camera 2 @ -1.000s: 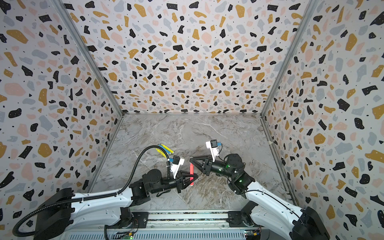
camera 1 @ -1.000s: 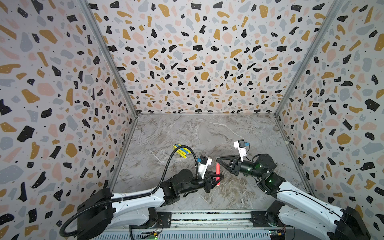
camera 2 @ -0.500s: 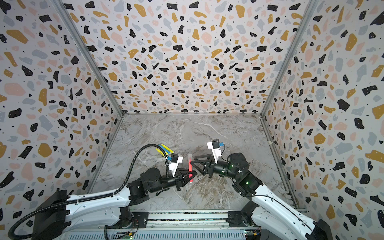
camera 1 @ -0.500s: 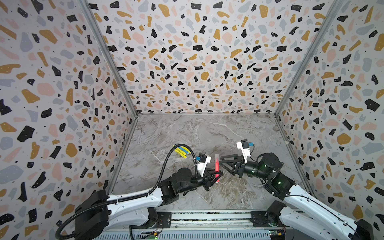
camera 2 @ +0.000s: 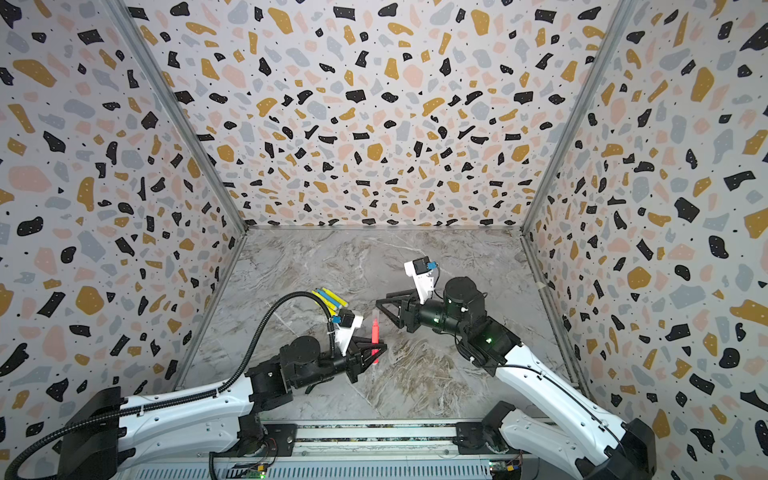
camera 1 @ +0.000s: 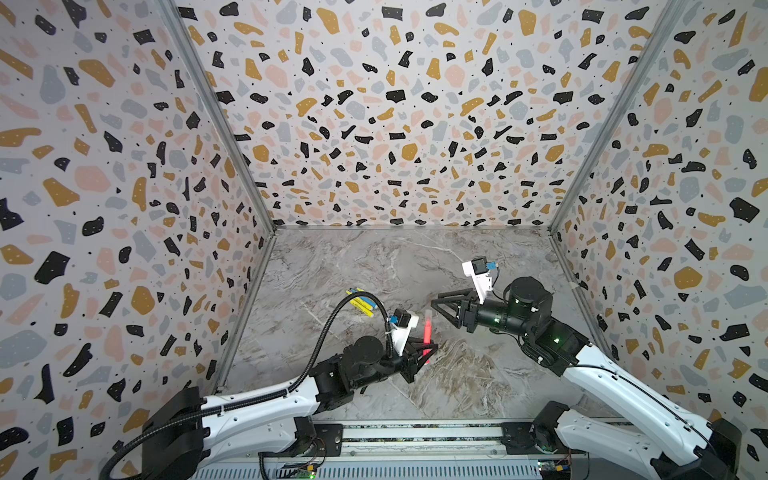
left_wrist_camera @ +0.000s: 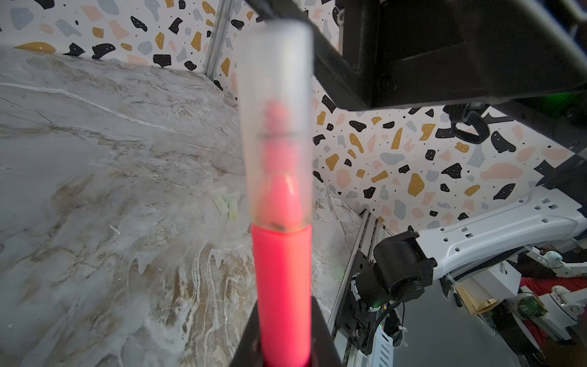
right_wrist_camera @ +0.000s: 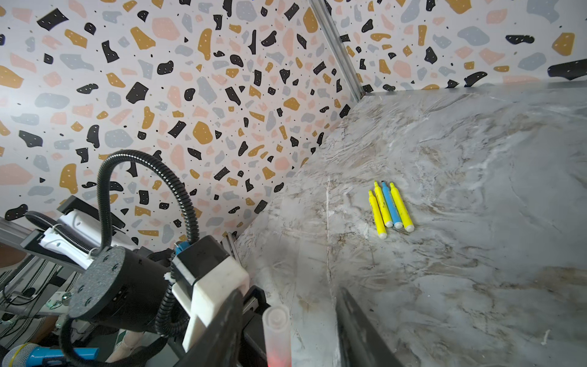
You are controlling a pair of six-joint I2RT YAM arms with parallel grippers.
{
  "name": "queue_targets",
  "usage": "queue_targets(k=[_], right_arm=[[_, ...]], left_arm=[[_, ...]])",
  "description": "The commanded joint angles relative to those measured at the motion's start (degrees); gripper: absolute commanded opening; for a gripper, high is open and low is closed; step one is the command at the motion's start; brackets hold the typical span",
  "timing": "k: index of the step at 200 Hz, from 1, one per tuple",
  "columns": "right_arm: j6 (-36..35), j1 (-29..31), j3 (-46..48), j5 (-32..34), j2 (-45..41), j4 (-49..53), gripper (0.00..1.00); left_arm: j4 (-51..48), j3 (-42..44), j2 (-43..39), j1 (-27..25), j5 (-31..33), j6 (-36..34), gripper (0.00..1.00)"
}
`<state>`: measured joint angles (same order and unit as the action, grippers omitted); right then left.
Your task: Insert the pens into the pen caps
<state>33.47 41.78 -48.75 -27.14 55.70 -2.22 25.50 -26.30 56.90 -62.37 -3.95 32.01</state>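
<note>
**Pink-red pen capped in the left gripper, four more pens behind**

Nearest to you, the left gripper (camera 1: 426, 352) is closed on the one pink-red pen (camera 1: 427, 334) and pinches its lower body. The pen stands about upright, with its long axis across the fingers and its tip end pointing up. One clear cap (left_wrist_camera: 274, 95) sits over this tip, and you can see the tip through the plastic.

A little farther, the right gripper (camera 1: 440, 305) has its fingers spread apart and holds nothing. It is just beside the top of the cap. In the right wrist view the cap shows between the two fingers without touching them.

In the left wrist view, some loose pale caps (left_wrist_camera: 227, 201) lie together on the table (camera 1: 374, 257). They seem to be three, but they are too small to count surely.

Farthest, four bare pens lie side by side and parallel: three yellow pens (right_wrist_camera: 401, 206) and one blue pen (right_wrist_camera: 390, 205), with the blue one between two yellow ones. All four tips point toward the back wall (camera 1: 395, 124) and a little leftward.
</note>
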Motion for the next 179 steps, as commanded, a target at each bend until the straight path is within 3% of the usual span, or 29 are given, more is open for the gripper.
queue_targets(k=[1, 82, 131, 179], right_arm=[[-1.8, 1.3, -3.2, 0.3, 1.1, 2.1, 0.47], [-3.0, 3.7, -4.3, 1.0, 4.6, 3.2, 0.40], [-2.9, 3.9, -3.5, 1.3, 4.8, 3.4, 0.27], [-3.0, 4.4, -1.4, 1.1, 4.7, 3.2, 0.05]], left_arm=[[1.6, -2.2, 0.0, -0.2, 0.6, -1.5, 0.00], [1.7, -2.8, 1.5, -0.5, 0.6, -1.5, 0.00], [1.9, -2.9, 1.4, -0.7, 0.7, -1.5, 0.00], [1.7, -3.4, 1.5, -0.6, 1.3, -1.0, 0.00]])
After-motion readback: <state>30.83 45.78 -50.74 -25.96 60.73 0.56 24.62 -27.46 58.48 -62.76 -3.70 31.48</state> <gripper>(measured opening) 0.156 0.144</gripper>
